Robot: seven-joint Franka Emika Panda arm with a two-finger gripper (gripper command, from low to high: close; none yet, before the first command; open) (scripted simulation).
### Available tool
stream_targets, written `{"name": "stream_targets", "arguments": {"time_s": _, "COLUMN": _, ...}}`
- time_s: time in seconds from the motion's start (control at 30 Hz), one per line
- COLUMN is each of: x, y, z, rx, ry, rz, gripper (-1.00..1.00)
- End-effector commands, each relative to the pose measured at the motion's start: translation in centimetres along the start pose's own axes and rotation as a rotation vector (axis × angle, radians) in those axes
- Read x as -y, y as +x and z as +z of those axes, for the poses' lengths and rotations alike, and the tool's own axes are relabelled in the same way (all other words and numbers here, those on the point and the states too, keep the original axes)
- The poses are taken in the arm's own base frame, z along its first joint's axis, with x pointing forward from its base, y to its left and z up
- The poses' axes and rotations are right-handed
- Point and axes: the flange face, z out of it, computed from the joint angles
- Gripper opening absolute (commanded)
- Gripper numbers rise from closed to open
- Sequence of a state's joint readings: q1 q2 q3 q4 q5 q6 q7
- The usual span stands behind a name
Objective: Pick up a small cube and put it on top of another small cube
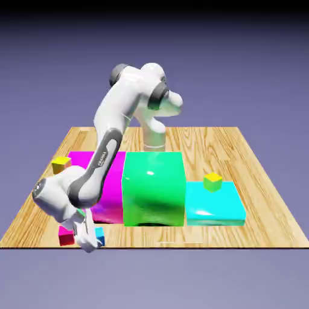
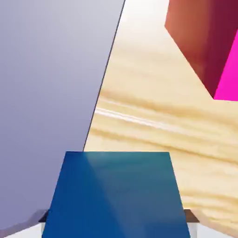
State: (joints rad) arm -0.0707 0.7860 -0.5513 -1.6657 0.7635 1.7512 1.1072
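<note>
Small light lettering on the arm (image 1: pixel 104 154) (perhaps a brand), unreadable.

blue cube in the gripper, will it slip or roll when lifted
The blue cube has flat faces, so it probably won't roll. The gripper sits closed on opposite sides, which likely holds it square. Its glossy surface might let it slide a little.

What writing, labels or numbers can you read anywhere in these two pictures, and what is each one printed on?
Light lettering runs along the white arm's forearm in the exterior view: too small and blurred to read.
Cubes, blocks, wooden table: no text.
Hand view: no text.
</note>
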Motion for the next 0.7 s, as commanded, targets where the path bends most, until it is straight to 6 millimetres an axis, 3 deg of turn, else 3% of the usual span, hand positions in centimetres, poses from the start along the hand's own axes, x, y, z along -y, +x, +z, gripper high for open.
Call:
{"name": "stream_targets", "arguments": {"time_s": 0.0, "x": 0.3, "y": 0.8, "z": -0.9, "rx": -0.006, "ry": -0.005, "rz": -0.015, "gripper": -1.00}}
{"name": "stream_targets", "arguments": {"time_s": 0.17, "x": 1.6, "y": 3.6, "z": -5.5, "rx": -0.042, "ry": -0.037, "rz": -0.101, "gripper": -1.00}}
{"name": "stream_targets", "arguments": {"time_s": 0.33, "x": 2.1, "y": 4.9, "z": -9.3, "rx": -0.097, "ry": -0.096, "rz": -0.199, "gripper": -1.00}}
{"name": "stream_targets", "arguments": {"time_s": 0.4, "x": 2.1, "y": 4.9, "z": -9.4, "rx": -0.098, "ry": -0.098, "rz": -0.201, "gripper": -1.00}}
{"name": "stream_targets", "arguments": {"time_s": 0.53, "x": 2.5, "y": 6.2, "z": -3.0, "rx": -0.098, "ry": -0.098, "rz": -0.202, "gripper": -1.00}}
{"name": "stream_targets", "arguments": {"time_s": 0.57, "x": 2.5, "y": 6.3, "z": -2.8, "rx": -0.098, "ry": -0.098, "rz": -0.201, "gripper": -1.00}}
{"name": "stream_targets", "arguments": {"time_s": 0.6, "x": 2.5, "y": 6.3, "z": -2.8, "rx": -0.098, "ry": -0.098, "rz": -0.201, "gripper": 1.00}}
{"name": "stream_targets", "arguments": {"time_s": 0.63, "x": 2.5, "y": 6.3, "z": -2.8, "rx": -0.098, "ry": -0.098, "rz": -0.201, "gripper": 1.00}}
{"name": "stream_targets", "arguments": {"time_s": 0.67, "x": 2.5, "y": 5.9, "z": -4.4, "rx": -0.097, "ry": -0.098, "rz": -0.203, "gripper": 1.00}}
